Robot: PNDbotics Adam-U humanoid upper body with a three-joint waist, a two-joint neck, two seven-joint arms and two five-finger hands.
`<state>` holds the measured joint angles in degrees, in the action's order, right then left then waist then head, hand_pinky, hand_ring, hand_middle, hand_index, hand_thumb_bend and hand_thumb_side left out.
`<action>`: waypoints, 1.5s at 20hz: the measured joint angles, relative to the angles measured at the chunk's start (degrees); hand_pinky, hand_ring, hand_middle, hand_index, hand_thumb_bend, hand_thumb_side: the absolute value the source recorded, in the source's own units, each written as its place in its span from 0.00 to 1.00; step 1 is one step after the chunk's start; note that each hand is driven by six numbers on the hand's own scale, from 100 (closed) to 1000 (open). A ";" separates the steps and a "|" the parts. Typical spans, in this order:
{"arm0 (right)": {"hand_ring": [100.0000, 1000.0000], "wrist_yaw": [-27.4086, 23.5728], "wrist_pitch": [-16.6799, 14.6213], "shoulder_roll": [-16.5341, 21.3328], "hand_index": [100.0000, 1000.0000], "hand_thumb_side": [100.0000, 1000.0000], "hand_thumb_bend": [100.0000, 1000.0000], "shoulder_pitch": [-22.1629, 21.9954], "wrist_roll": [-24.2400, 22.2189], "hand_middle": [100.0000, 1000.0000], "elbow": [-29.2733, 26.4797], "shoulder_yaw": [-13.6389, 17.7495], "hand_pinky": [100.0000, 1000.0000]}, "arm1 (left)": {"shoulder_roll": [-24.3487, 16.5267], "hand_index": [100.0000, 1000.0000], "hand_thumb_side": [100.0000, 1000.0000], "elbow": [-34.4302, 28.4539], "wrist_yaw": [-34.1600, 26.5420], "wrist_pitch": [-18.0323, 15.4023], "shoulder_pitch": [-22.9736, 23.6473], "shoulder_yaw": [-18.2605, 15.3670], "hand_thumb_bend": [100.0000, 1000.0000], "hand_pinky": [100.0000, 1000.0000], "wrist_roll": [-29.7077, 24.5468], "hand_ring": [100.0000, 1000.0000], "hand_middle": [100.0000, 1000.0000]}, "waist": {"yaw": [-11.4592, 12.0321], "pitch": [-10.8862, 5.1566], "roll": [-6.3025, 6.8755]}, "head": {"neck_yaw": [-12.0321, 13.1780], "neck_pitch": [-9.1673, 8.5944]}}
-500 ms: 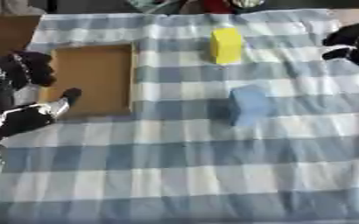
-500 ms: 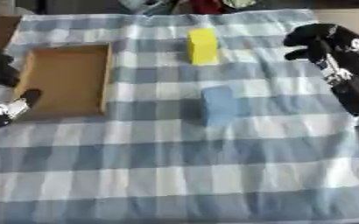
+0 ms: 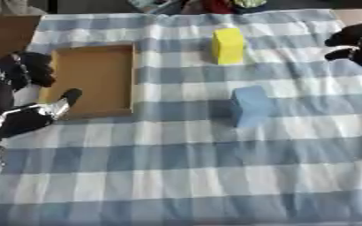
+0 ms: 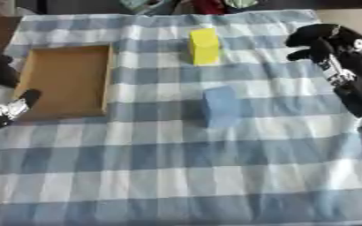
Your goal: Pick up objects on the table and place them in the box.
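Spread over the whole surface: a blue-and-white checked cloth [image 3: 184, 176], slightly wrinkled. Toward the far left, lying flat on the cloth, a shallow brown cardboard box [image 3: 130, 75], open at the top, nothing visible inside. Farther back and right of the box, a yellow rectangular block [image 3: 228, 45], standing upright on the cloth, well apart from the box. Nearer the middle, a light blue rectangular block [image 3: 250, 106], also upright, between the box and the right edge, touching neither the box nor the yellow block.

At the left edge, just beside the box's left wall: the left robot hand [image 3: 31, 115], black with silver parts, fingers relaxed and spread, holding nothing. One dark fingertip pointing up against the box's near left corner; whether touching the rim, cannot tell. Above it, more dark fingers [image 3: 29, 70] curving beside the box's left wall, outside the box.

At the far right, level with the yellow block: the right robot hand [image 4: 323, 39], black, raised over the cloth's right border, fingers bent partly inward with nothing between them, well apart from both blocks. Forearm running down along the right edge in the right eye view.

Both blocks outside the box, on the cloth.
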<state>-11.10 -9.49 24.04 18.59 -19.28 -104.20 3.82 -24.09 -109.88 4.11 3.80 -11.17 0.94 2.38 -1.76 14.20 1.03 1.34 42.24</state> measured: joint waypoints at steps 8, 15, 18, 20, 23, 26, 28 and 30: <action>0.78 0.16 -0.46 0.84 0.76 0.51 0.00 0.12 -0.74 0.69 0.01 -0.73 0.69 | 0.00 0.65 0.00 0.00 0.00 0.00 0.00 -0.08 0.54 0.55 0.00 0.51 0.48 | 0.22 0.00 -0.07 | -0.05 0.00; 0.86 1.65 -3.30 6.04 0.79 0.52 0.00 2.40 -4.09 0.79 1.47 -3.09 0.73 | 0.00 0.65 0.00 0.05 0.00 -0.02 0.00 -0.07 0.54 0.55 -0.10 0.51 0.48 | 0.61 -0.07 -0.40 | -0.30 0.00; 0.90 2.43 -4.97 8.31 0.81 0.53 0.00 3.52 -5.96 0.83 3.02 -4.39 0.75 | 0.00 0.65 0.00 0.26 0.00 -0.03 0.00 -0.06 0.54 0.55 -0.12 0.51 0.48 | 0.75 -0.07 -0.45 | -0.38 0.00; 0.92 3.10 -6.13 9.74 0.82 0.54 0.00 4.19 -7.25 0.86 4.24 -5.34 0.77 | 0.00 0.65 0.00 0.33 0.00 -0.06 0.00 0.00 0.54 0.55 -0.28 0.51 0.48 | 0.84 -0.07 -0.49 | -0.46 0.01; 0.93 4.32 -8.01 11.80 0.83 0.55 0.00 5.34 -9.09 0.87 5.85 -6.81 0.78 | 0.00 0.65 0.00 0.34 0.00 -0.04 0.00 0.15 0.54 0.55 -0.49 0.51 0.48 | 1.09 -0.07 -0.66 | -0.49 0.01; 0.93 5.63 -9.86 13.69 0.83 0.54 0.02 6.59 -10.36 0.87 7.34 -8.14 0.78 | 0.00 0.65 0.00 0.35 0.00 -0.02 0.00 0.26 0.54 0.55 -0.55 0.51 0.48 | 1.19 -0.07 -0.80 | -0.50 0.01; 0.93 6.36 -10.97 14.85 0.83 0.54 0.04 7.44 -10.84 0.87 8.15 -9.01 0.78 | 0.00 0.65 0.00 0.35 0.00 -0.02 -0.01 0.26 0.54 0.55 -0.56 0.51 0.48 | 1.32 -0.07 -0.82 | -0.52 0.01; 0.92 7.21 -12.03 15.91 0.84 0.53 0.04 8.36 -11.27 0.87 8.92 -9.91 0.79 | -0.01 0.65 0.00 0.35 0.00 -0.03 -0.03 0.27 0.54 0.55 -0.59 0.51 0.48 | 1.43 -0.07 -0.94 | -0.56 0.01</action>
<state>-3.89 -21.52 39.95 26.95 -30.55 -95.28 -6.09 -24.10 -109.53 4.11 3.77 -11.20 1.21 1.78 -0.34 14.13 0.09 0.79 42.25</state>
